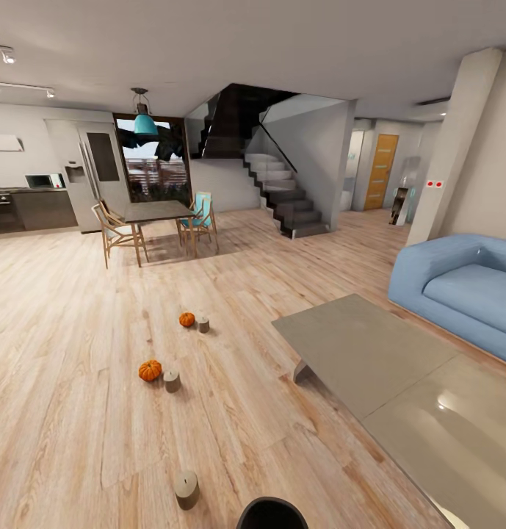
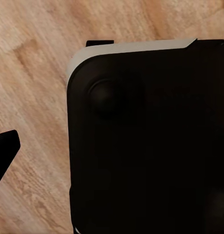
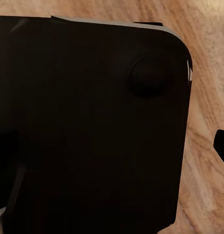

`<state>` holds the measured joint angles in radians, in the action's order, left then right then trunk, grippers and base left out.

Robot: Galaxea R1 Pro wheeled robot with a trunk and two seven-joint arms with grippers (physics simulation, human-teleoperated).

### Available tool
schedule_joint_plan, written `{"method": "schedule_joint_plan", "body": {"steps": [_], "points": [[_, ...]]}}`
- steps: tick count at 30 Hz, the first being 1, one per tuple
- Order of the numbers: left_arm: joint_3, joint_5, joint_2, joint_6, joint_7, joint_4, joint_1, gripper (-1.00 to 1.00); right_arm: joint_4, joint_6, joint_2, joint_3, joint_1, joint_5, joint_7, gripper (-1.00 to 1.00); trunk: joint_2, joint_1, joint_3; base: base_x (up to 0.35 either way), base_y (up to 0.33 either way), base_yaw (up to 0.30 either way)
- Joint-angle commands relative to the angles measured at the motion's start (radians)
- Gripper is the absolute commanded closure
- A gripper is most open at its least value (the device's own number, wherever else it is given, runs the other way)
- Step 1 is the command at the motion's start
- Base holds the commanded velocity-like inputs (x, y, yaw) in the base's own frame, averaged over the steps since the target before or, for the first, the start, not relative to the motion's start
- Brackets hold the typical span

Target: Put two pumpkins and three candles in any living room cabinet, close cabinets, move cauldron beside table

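Two orange pumpkins lie on the wooden floor, one [image 1: 186, 319] farther off and one [image 1: 150, 369] nearer. A beige candle [image 1: 203, 324] stands beside the far pumpkin and another [image 1: 172, 380] beside the near one. A third candle [image 1: 186, 488] stands close to me. The black cauldron [image 1: 272, 513] sits at the view's bottom edge, cut off. The low grey table [image 1: 355, 345] stretches along the right. The cabinet is out of view. Each wrist view shows one dark fingertip, left [image 2: 6, 146] and right [image 3: 222, 145], over the floor beside my dark base [image 2: 151, 146].
A blue sofa [image 1: 458, 286] stands behind the table at the right. Farther back are a dark dining table with wooden chairs [image 1: 153, 220], a staircase [image 1: 282, 191], a white pillar [image 1: 451, 147] and grey kitchen units [image 1: 32, 209].
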<state>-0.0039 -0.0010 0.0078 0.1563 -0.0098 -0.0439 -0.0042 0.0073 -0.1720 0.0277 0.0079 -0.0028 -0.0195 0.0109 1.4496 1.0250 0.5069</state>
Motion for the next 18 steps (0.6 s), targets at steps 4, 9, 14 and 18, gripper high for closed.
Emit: {"method": "schedule_joint_plan", "body": {"steps": [4, 9, 14, 18], "points": [[-0.001, 0.001, 0.000, 0.003, -0.001, 0.001, 0.000, -1.00, 0.000, -0.006, 0.000, 0.001, 0.000, -0.002, 0.001, -1.00, 0.000, 0.000, 0.001, 0.000, 0.000, 0.000], [-0.001, 0.001, 0.004, 0.003, 0.000, 0.000, 0.000, -1.00, 0.000, -0.006, -0.003, 0.005, 0.000, -0.002, 0.001, -1.00, 0.000, 0.000, 0.001, 0.000, 0.000, 0.000], [0.000, 0.002, 0.006, 0.000, 0.003, -0.017, -0.004, -1.00, 0.000, -0.007, -0.002, 0.004, 0.000, -0.002, 0.001, -1.00, 0.000, 0.000, 0.001, 0.000, 0.000, 0.000], [0.002, 0.014, 0.006, -0.012, 0.003, -0.040, -0.011, -1.00, 0.000, -0.017, 0.000, 0.005, 0.000, -0.009, 0.006, -1.00, 0.000, 0.000, 0.001, 0.000, 0.000, 0.000]]}}
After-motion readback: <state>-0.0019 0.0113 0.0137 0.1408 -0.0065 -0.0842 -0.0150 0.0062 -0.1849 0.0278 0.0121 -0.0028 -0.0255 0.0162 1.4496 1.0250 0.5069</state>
